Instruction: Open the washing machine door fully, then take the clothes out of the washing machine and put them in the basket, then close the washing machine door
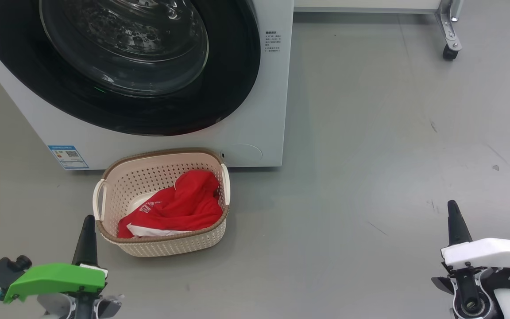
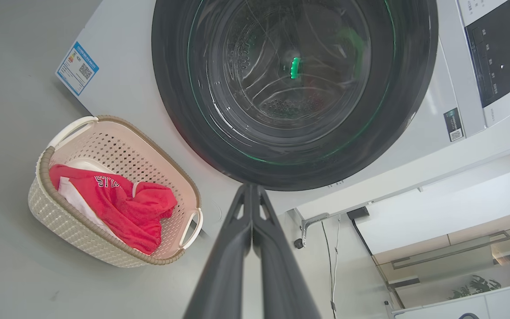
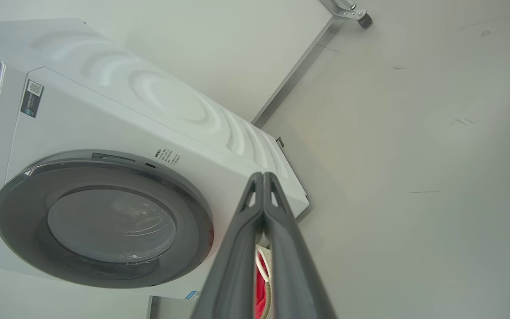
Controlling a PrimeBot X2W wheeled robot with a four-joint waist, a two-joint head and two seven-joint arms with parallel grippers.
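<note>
as the washing machine door [image 1: 140, 57] is shut on the washing machine [image 1: 269, 110] and the clothes [image 1: 179, 206] are heaped in the basket [image 1: 171, 247] just before it, the left gripper [image 2: 251, 187] and right gripper [image 3: 263, 175] are held clenched, empty, clear of it, likely parked.

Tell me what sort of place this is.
Probably a lab or test room staged as a laundry corner, not a home: a big white front-loading washing machine on bare grey floor, a cream perforated plastic basket, and a castor-wheeled metal frame leg.
</note>
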